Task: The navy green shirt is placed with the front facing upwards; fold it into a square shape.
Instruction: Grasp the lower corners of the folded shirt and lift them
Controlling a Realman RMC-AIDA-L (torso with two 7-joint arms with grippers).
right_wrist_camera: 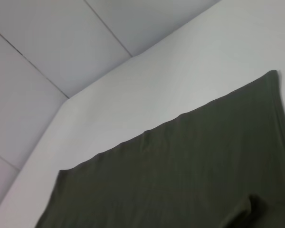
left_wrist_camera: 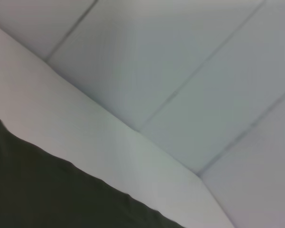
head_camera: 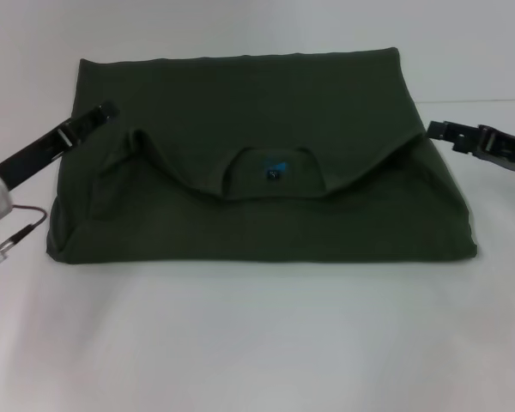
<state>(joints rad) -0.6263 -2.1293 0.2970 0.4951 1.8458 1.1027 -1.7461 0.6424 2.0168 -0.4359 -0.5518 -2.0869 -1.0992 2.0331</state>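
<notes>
Head view, near to far. The bare white desk fills the lower frame. At centre lies the navy green shirt, a dark olive-green cotton garment folded once into a wide, flat band; its round collar with a small blue neck label sits mid-frame, on a flap whose curved edge crosses the band. The far hem runs along the upper frame, also visible in both wrist views as a dark edge against white.

The left tool, a black slender finger assembly, sits at the left of the frame just beside the shirt's upper-left corner; the right tool sits at the right edge beside the shirt's right side. Neither holds cloth; whether their fingers are spread or closed cannot be told.

Likely risks: the band is wider than deep, so side folds probably remain. A pinch that catches only the top layer could drag the flap and undo the fold; uneven lifting could skew the edges; the loose right corner may bunch. A trailing cable at lower left could snag the cloth.

Nothing else stands on the desk.
</notes>
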